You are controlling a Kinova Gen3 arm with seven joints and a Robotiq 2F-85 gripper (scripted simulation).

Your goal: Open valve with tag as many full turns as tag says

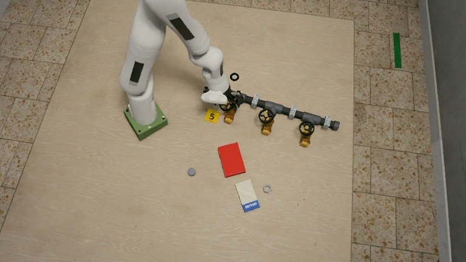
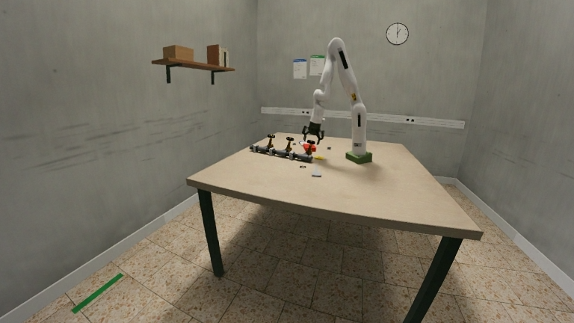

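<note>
A grey pipe (image 1: 281,110) (image 2: 279,153) lies on the table with three brass valves, each with a black handwheel. A yellow tag (image 1: 212,116) (image 2: 318,158) marked "5" lies beside the left valve (image 1: 229,114) (image 2: 310,146). The middle valve (image 1: 268,116) (image 2: 289,139) and the right valve (image 1: 302,131) (image 2: 270,136) stand free. My gripper (image 1: 230,101) (image 2: 313,136) points down over the tagged valve's handwheel with its fingers wide open above it. The wrist hides most of that handwheel in the top view.
A black ring (image 1: 234,76) (image 2: 302,167) lies behind the pipe. A red block (image 1: 231,159), a white card with a blue end (image 1: 247,195), a grey disc (image 1: 190,171) and a grey nut (image 1: 266,185) lie in front. The arm's green base (image 1: 145,123) (image 2: 359,157) stands left of the tag.
</note>
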